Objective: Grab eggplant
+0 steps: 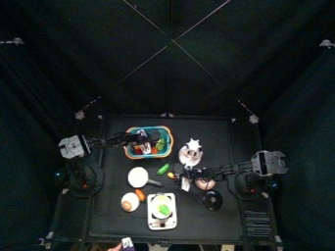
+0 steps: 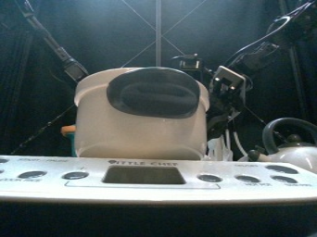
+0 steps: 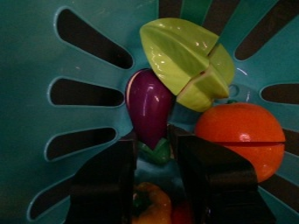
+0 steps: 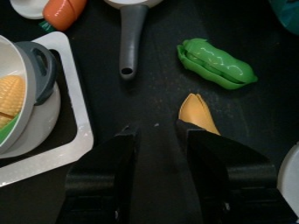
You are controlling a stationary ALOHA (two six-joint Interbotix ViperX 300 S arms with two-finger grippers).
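Purple against teal, the eggplant [image 3: 149,107] is lying on the slotted floor of the basket [image 3: 70,52], its narrow end pointing into the gap between the left gripper [image 3: 155,162]'s jaws. Those jaws are standing a little apart, one on each side of that tip, and I cannot tell whether they are touching it. A yellow-green fruit [image 3: 187,58] is resting against the eggplant, with an orange tomato [image 3: 240,140] just beside it. From above, the left arm is reaching in from its side, its gripper hanging over the basket [image 1: 148,143] at the far side of the bench [image 1: 108,172].

On the other side, the right gripper [image 4: 156,149] is pointing down at the dark bench, jaws parted with nothing between them. A yellow wedge [image 4: 197,114] is lying just beside one jaw, a green pea pod [image 4: 218,61] farther off, and a grey pan handle [image 4: 129,48] near that. A white toy cooker holding a pot [image 4: 30,96] is sitting alongside.

Black curtains are closing in the pen all round. At the front edge, the white toy cooker [image 2: 139,102] is filling the level view.
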